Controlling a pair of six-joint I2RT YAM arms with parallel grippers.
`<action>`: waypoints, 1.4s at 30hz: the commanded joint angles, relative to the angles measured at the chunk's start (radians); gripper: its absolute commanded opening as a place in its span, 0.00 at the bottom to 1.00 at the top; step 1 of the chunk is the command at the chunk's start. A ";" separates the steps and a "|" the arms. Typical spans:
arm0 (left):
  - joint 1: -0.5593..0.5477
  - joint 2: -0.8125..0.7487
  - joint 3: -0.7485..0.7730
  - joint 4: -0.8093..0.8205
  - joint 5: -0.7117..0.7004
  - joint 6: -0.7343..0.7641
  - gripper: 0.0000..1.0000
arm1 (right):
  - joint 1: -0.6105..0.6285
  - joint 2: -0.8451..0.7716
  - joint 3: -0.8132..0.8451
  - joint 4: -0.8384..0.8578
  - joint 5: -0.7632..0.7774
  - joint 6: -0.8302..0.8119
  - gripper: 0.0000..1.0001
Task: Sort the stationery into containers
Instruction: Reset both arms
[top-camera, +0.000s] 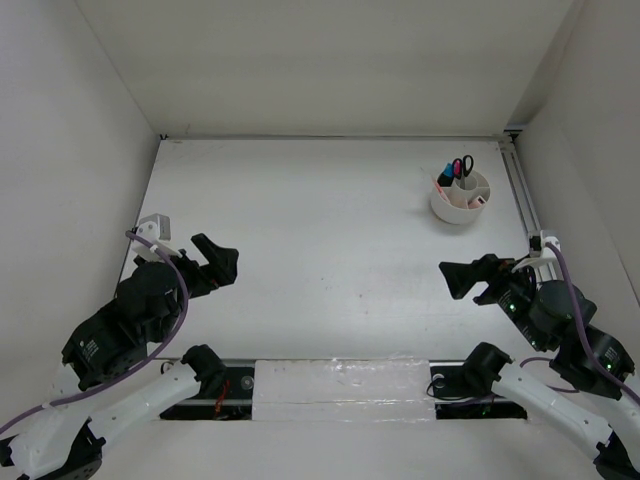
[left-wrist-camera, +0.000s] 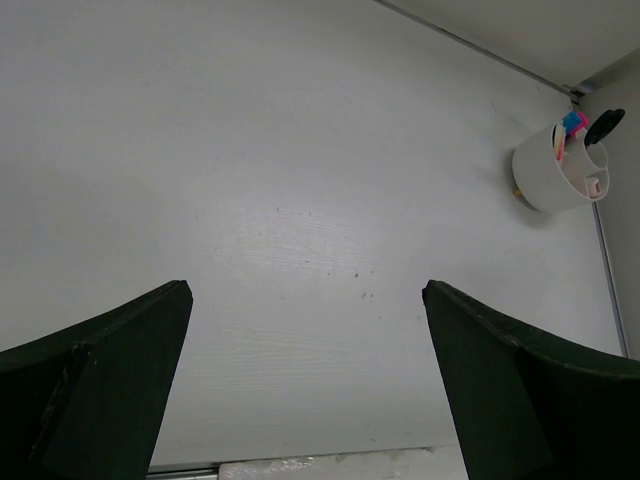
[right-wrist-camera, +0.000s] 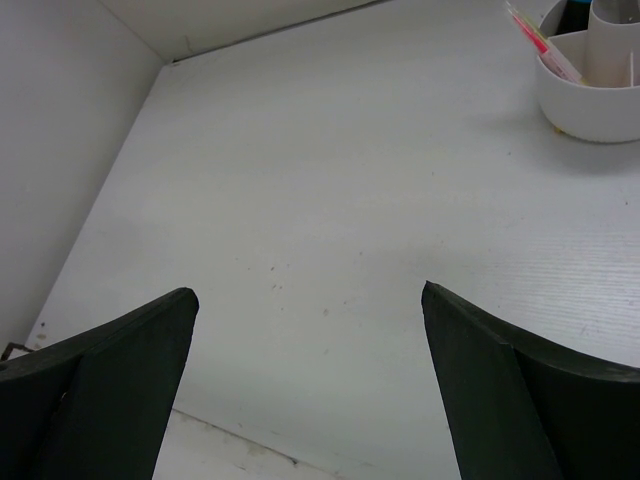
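Top external view is showing you the round white tub (top-camera: 452, 212) sitting at the far right corner of the worktop (top-camera: 320, 230). Black-handled scissors (top-camera: 466, 165) are standing handles-up in a back compartment. Pink and blue marker caps (top-camera: 453, 170) are poking up just beside them. Something small and pale is lying in a right-hand compartment, too small to identify. Your left gripper (top-camera: 228, 265) is hovering over the near left of the worktop, jaws spread wide and holding nothing. Your right gripper (top-camera: 458, 282) is hovering at the near right, likewise spread and empty. Both are sitting well apart from the tub.
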 joint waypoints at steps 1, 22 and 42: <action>0.004 -0.008 0.024 0.010 0.000 0.014 1.00 | 0.008 -0.012 0.031 0.013 0.035 0.012 1.00; 0.004 -0.017 -0.004 0.058 0.027 0.004 1.00 | 0.008 0.033 0.041 -0.025 0.120 0.061 1.00; 0.004 -0.055 -0.022 0.087 0.046 0.004 1.00 | 0.008 -0.060 -0.030 0.039 0.176 0.136 1.00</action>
